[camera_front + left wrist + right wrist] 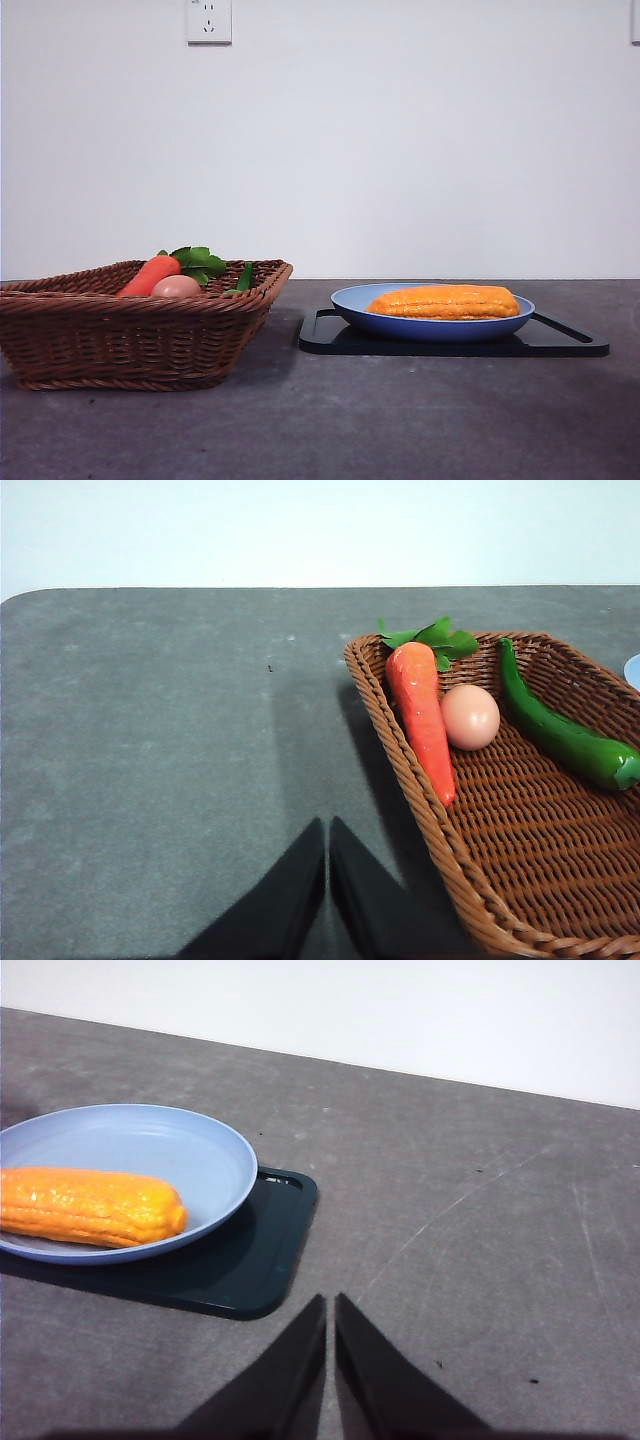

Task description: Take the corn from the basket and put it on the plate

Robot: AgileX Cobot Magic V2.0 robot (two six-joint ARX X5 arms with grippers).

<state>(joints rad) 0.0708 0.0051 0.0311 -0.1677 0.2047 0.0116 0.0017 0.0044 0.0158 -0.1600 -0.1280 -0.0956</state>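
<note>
Front view: corn (444, 301) on plate (360, 309)

Even, diffuse lighting is recorded in all views. Soft shadows are cast on the dark grey counter (300, 430) beside the brown woven wicker basket (130, 340). Sharp focus is noted; no glare is seen.

Front view: low, level across the table (330, 430), close to basket (130, 335) and plate (430, 325). Left wrist view: angled down, sharing the basket (420, 810). Right wrist view: angled down, sharing the plate (190, 1155).
</note>
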